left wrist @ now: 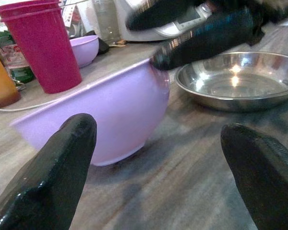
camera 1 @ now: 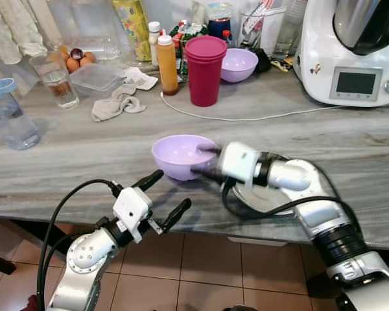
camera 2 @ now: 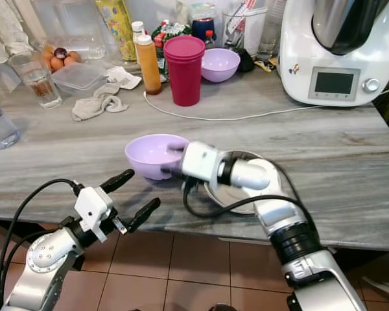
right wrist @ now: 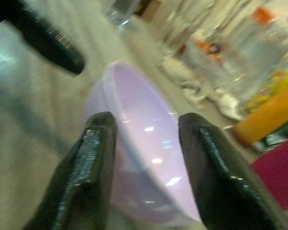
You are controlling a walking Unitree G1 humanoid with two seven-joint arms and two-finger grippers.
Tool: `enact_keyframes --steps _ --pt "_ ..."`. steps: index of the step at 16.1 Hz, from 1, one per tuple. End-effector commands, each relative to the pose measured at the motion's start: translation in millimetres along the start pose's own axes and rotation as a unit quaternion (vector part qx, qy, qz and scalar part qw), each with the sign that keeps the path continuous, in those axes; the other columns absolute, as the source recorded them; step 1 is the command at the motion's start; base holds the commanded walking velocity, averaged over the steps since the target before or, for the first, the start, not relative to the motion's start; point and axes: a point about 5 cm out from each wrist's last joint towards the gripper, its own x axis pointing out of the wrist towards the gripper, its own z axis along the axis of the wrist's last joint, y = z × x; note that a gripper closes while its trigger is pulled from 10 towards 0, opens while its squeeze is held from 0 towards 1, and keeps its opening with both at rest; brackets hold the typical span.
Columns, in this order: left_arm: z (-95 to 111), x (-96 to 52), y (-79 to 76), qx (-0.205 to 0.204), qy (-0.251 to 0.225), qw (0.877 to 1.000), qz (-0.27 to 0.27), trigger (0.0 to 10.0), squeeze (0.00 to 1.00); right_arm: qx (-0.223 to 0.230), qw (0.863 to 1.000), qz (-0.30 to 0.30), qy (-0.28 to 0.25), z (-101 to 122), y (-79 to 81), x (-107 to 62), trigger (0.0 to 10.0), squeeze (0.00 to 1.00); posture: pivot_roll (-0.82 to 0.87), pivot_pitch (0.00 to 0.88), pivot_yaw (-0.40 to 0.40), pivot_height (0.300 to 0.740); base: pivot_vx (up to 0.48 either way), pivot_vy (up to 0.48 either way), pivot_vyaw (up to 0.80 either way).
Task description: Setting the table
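Two lilac bowls, one steel dish, two stacked red cups.

head stereo: looked down, forward over lilac bowl | wrist cams: close, low, facing that bowl from opposite sides

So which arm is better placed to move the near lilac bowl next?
Right. The right pincer already straddles the rim of the lilac bowl, one finger inside, one outside. The left pincer hangs open off the counter edge, short of the bowl.
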Motion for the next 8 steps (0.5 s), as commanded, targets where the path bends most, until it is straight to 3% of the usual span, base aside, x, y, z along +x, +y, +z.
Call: enact_keyframes --steps 1,6,8 --pt "-1.8 -0.5 3.0 0.002 0.006 1.000 0.002 10.0 0.00 -0.005 1.000 -0.018 -0.019 10.1 -3.9 1.5 10.0 1.00 -0.21 0.102 0.065 0.740 0.000 0.000 0.00" --pt "-4.6 2.1 4.7 0.001 0.008 1.000 -0.002 10.0 0.00 0.002 0.999 -0.036 -0.029 14.9 3.0 1.2 10.0 1.00 -0.22 0.102 0.073 0.740 0.000 0.000 0.00" --pt "-6.0 2.7 5.5 0.002 0.010 1.000 -0.001 10.0 0.00 -0.016 0.997 -0.072 -0.010 17.6 -3.4 -7.0 10.0 1.00 -0.22 0.100 0.070 0.740 0.000 0.000 0.00"
